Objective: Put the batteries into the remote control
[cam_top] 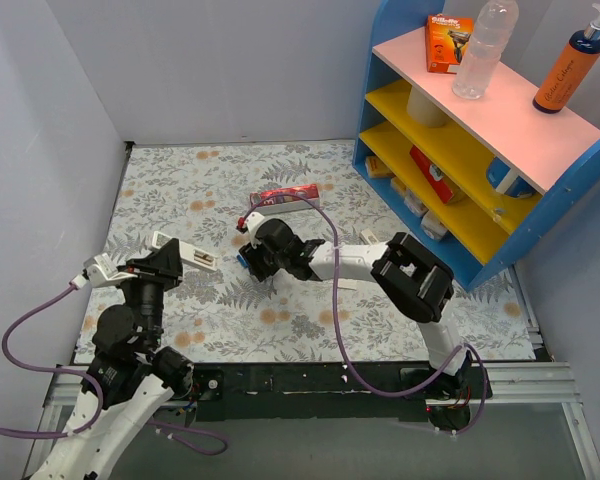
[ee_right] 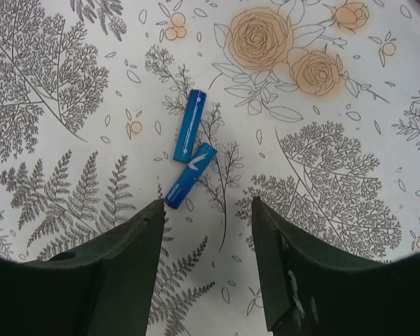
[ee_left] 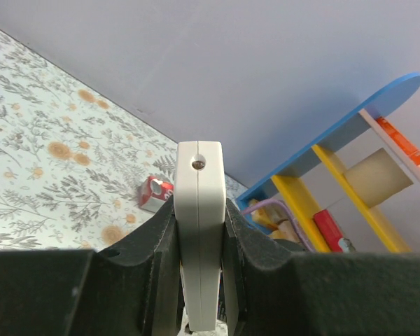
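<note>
Two blue batteries (ee_right: 190, 126) lie close together on the floral desk (ee_right: 322, 175), at 11 o'clock from the right tool (ee_right: 206, 206), whose jaws stand wide and empty. At 9 o'clock in the top view, the left tool (ee_left: 199, 231) clamps the white remote control (ee_left: 199, 178).

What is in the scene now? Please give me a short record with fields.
left gripper: shut on the remote control
right gripper: open, empty, facing down at the tablecloth
batteries: two, blue, lying close together just beyond the right gripper's fingertips
red carton: lying on the tablecloth, behind the right gripper
task state: batteries not yet picked up
</note>
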`<action>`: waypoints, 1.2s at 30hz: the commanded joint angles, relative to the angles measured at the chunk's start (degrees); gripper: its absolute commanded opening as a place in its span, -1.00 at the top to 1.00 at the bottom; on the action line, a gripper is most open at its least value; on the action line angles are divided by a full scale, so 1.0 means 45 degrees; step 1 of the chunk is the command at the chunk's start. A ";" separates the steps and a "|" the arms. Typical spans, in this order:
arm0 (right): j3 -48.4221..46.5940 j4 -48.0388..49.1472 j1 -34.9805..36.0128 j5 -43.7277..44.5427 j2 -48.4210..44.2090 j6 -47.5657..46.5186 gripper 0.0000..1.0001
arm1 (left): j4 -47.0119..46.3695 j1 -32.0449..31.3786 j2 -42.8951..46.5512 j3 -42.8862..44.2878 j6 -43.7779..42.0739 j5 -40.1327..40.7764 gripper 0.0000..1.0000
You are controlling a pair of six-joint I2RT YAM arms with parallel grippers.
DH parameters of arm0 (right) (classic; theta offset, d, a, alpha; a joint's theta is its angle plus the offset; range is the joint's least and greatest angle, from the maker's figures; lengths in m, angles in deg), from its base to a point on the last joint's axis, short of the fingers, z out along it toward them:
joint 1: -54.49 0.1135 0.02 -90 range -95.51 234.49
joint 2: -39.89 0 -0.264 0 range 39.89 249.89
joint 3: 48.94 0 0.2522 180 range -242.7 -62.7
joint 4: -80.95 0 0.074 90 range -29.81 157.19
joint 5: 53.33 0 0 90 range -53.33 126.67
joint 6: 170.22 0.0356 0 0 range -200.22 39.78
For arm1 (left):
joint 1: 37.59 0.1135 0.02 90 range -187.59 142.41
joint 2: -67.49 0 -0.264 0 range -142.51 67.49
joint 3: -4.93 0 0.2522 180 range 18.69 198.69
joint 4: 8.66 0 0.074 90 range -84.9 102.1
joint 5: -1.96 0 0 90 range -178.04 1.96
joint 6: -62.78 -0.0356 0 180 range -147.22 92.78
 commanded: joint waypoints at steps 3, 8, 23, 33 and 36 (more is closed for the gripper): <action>-0.1543 0.0407 0.0115 0.0617 0.0666 0.0007 -0.18 | 0.0356 0.0033 0.0364 -0.0250 -0.0873 0.0556 1.00; -0.2306 0.0290 0.0115 0.0540 0.1174 -0.0521 -0.17 | 0.0434 0.0053 0.0443 -0.0230 -0.0873 0.0615 1.00; -0.5274 -0.1448 0.0115 -0.0027 0.3127 -0.1049 0.21 | 0.0512 0.0033 0.0541 -0.0230 -0.0815 0.0459 1.00; -0.6369 -0.2599 0.0173 -0.0496 0.4025 -0.1186 0.36 | 0.0512 0.0053 0.0541 -0.0211 -0.0854 0.0381 1.00; -0.6448 -0.2815 0.0251 -0.0496 0.4085 -0.1264 0.46 | 0.0532 0.0053 0.0521 -0.0211 -0.0854 0.0342 1.00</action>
